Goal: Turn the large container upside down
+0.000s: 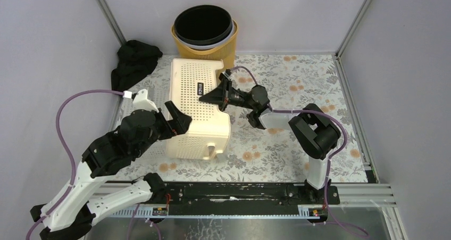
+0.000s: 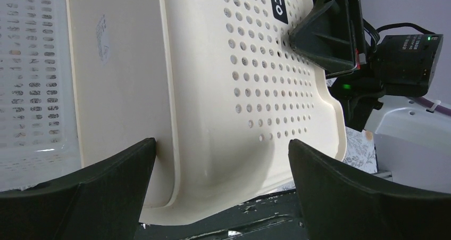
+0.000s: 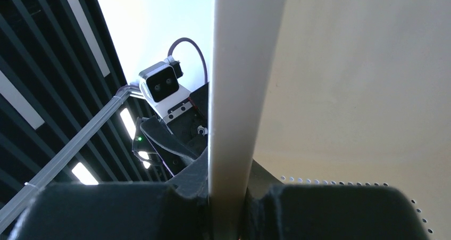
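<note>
You have the cream perforated plastic basket [image 1: 198, 112] about half turned, up on its side; right jaws clamp its rim, left jaws gape astride its corner.

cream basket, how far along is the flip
Done: the cream perforated basket is tipped onto its side. In hand: the right gripper pinches its wall; the left gripper straddles its bottom edge, open. Left: rolling it on until the opening faces the table.

Robot lab test cell, plain grey wall panels [image 1: 42, 38], aluminium frame posts [image 1: 109, 15], floral-covered table [image 1: 303, 75]
</note>
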You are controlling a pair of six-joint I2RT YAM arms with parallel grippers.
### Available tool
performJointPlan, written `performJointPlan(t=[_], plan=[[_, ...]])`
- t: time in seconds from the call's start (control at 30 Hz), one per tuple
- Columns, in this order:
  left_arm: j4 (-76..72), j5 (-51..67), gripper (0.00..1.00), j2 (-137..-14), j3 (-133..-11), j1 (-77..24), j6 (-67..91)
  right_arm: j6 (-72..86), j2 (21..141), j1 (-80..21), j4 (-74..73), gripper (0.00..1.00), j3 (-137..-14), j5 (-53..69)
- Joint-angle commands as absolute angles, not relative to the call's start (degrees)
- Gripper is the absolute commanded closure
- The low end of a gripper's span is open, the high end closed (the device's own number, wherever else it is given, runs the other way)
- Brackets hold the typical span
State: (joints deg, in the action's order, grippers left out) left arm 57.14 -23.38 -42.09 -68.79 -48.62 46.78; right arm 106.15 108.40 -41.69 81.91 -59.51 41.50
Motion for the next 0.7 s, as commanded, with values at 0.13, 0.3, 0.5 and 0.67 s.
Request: performJointPlan(t=[0.13, 0.3, 0.5, 0.67], plan=[[53.62, -18.3, 0.0, -42.58, -69.92, -49.13, 48.69, 106.03, 107.63, -44.31, 97.32, 1.0, -72.06, 32.14], [53.94, -18.31, 0.0, -42.54, -70.37, -49.16, 48.78, 106.27, 109.63, -45.34, 97.52, 1.0, -75.47, 29.81], [54.84, -18.83, 0.0, -42.27, -71.06, -49.15, 48.78, 103.62, 110.1, -47.06, 97.7, 1.0, -73.99, 25.74], [54.91, -18.55, 0.0, -42.69, -71.02, -49.14, 48.69, 102.46, 109.73, -47.36, 97.64, 1.0, -71.77, 25.04]])
